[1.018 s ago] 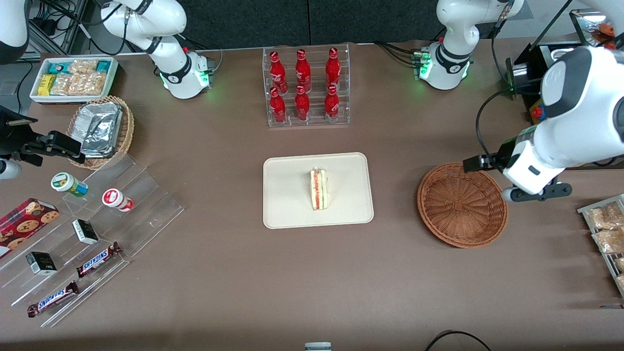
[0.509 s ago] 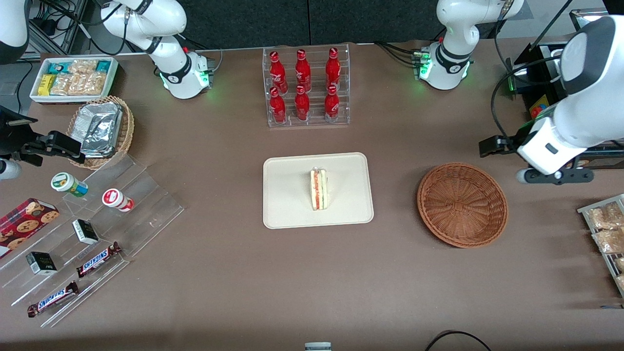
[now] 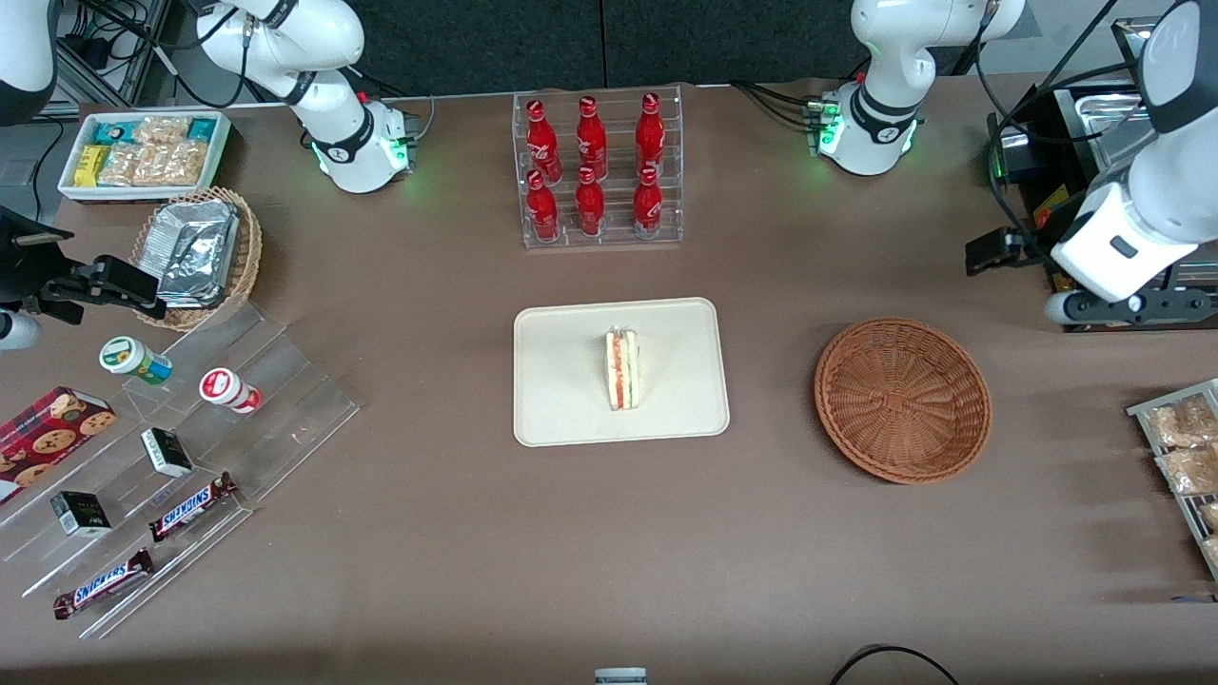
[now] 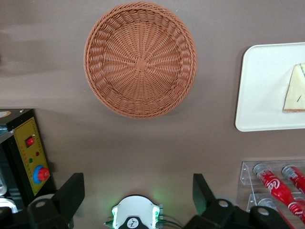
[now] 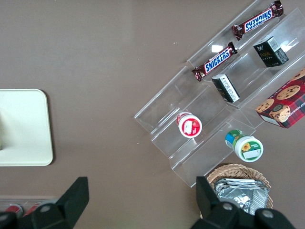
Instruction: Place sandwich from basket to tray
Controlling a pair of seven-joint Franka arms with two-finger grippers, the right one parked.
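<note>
The sandwich [image 3: 623, 369] [image 4: 295, 89], a white wedge with red and green layers, lies on the cream tray [image 3: 561, 381] [image 4: 262, 86] at the table's middle. The reddish-brown wicker basket [image 3: 902, 400] [image 4: 140, 59] sits beside the tray toward the working arm's end, with nothing in it. My gripper [image 3: 1128, 309] [image 4: 137, 188] hangs high above the table, past the basket toward the working arm's end and farther from the front camera. It is open with nothing between its fingers.
A clear rack of red bottles [image 3: 598, 171] stands farther from the front camera than the tray. A black control box [image 4: 31, 152] lies near my gripper. Snack packets [image 3: 1180, 457] lie at the working arm's end. A foil-packet basket [image 3: 195, 252] and acrylic steps [image 3: 171, 457] are at the parked arm's end.
My gripper has drawn away from over the basket's rim toward the working arm's end and away from the front camera. The sandwich, tray and basket have not moved.
</note>
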